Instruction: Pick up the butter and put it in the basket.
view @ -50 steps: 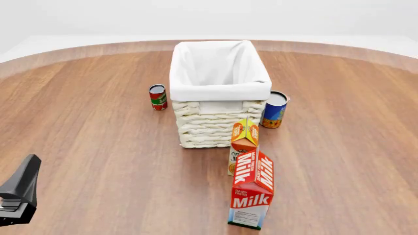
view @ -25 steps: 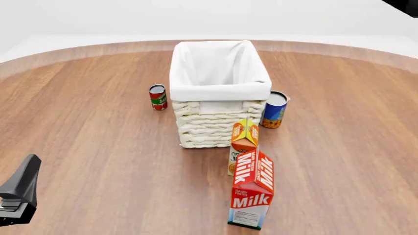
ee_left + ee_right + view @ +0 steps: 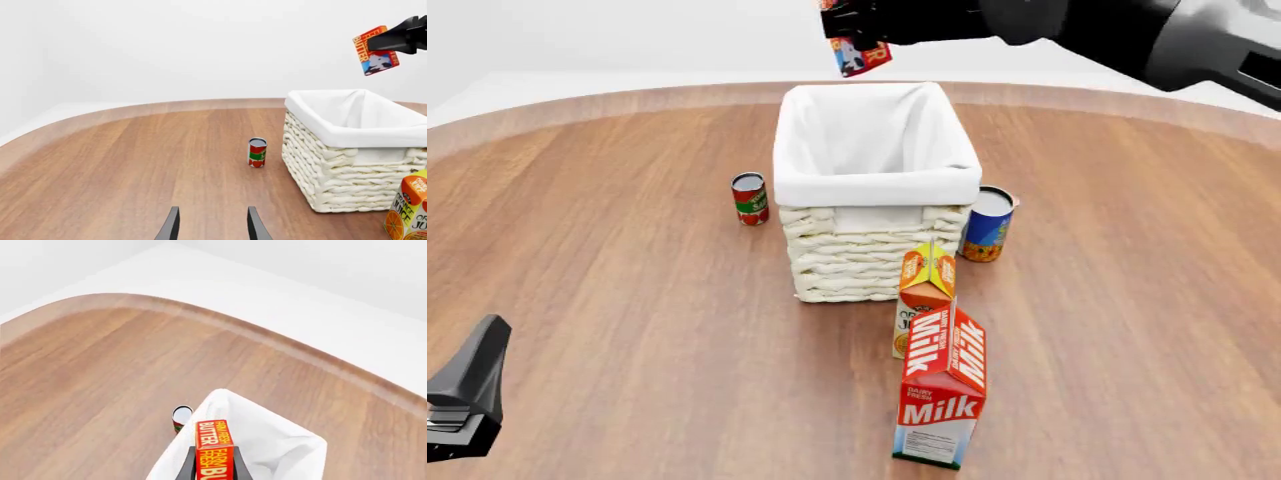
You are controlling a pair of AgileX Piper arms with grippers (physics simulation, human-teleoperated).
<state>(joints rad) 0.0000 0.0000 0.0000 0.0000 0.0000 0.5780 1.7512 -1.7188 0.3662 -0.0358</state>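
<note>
The butter (image 3: 861, 56), a small red-orange box with a blue end, hangs in my right gripper (image 3: 851, 32), which is shut on it high above the far left edge of the basket (image 3: 874, 186). The left wrist view shows the butter (image 3: 377, 50) in the right gripper (image 3: 395, 40), above the cream wicker basket (image 3: 353, 136). The right wrist view looks down past the butter (image 3: 214, 447) onto the white lining (image 3: 273, 445). My left gripper (image 3: 461, 400) is open and empty low at the near left, its fingertips (image 3: 172, 227) apart.
A small red can (image 3: 749, 198) stands left of the basket and a blue-and-orange can (image 3: 989, 224) stands right of it. An orange juice carton (image 3: 925, 290) and a tall red Milk carton (image 3: 945, 400) stand in front of the basket.
My right arm has swung in from the top right corner, carrying the butter over the basket's far left edge. The left arm has not moved.
</note>
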